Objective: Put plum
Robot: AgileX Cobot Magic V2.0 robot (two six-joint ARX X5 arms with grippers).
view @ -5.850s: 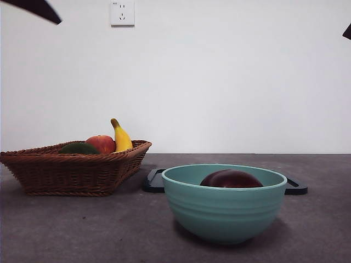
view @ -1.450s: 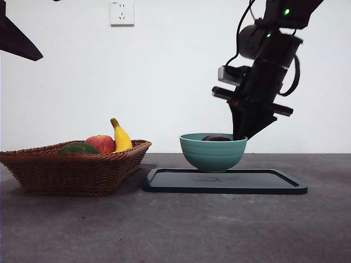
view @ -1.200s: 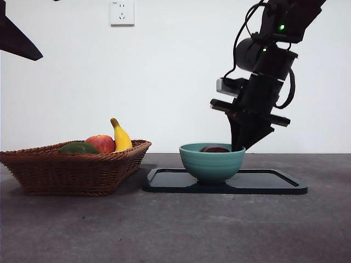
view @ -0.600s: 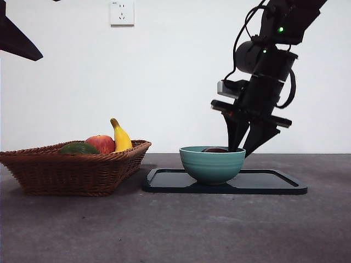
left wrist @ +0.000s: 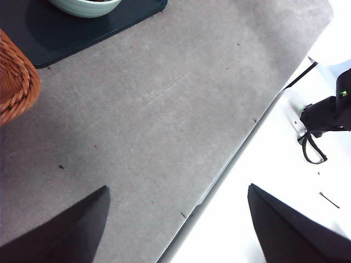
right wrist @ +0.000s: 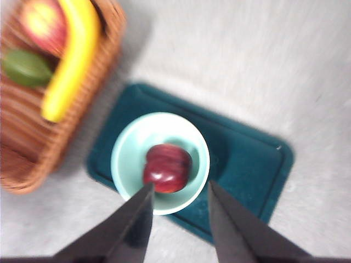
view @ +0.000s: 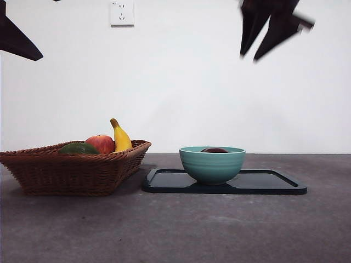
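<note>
Our right gripper (right wrist: 176, 219) hangs high above the table with its two black jaws apart and nothing between them; in the front view it shows as a pair of dark prongs at the top edge (view: 269, 33). Below it and to the left in the front view, seen between the jaws in the wrist picture, lies the plum (right wrist: 167, 168), resting inside the pale green bowl (right wrist: 127, 148), which stands on the dark tray (right wrist: 247, 164). So the fruit lies lower than this gripper and to its left, well apart from it, and we judge the right arm by far the nearer one. The plum looks only slightly oval, and the blurred wrist picture does not let us name its long axis with confidence.

Our left gripper (left wrist: 175, 224) waits over bare grey table, jaws wide apart and empty; the bowl (left wrist: 85, 5) and tray (left wrist: 82, 33) sit only at the edge of its view, beside a corner of the wicker basket (left wrist: 13, 82).

From the front, the bowl (view: 212, 164) hides nearly all of the plum (view: 214, 150); just a dark sliver shows over the rim. The tray (view: 274, 183) lies just beside the basket (view: 71, 170), which holds a red apple (view: 101, 144), a banana (view: 121, 137) and a flat green fruit (view: 79, 148). Since the plum sits in the bowl, we judge the placing done.
</note>
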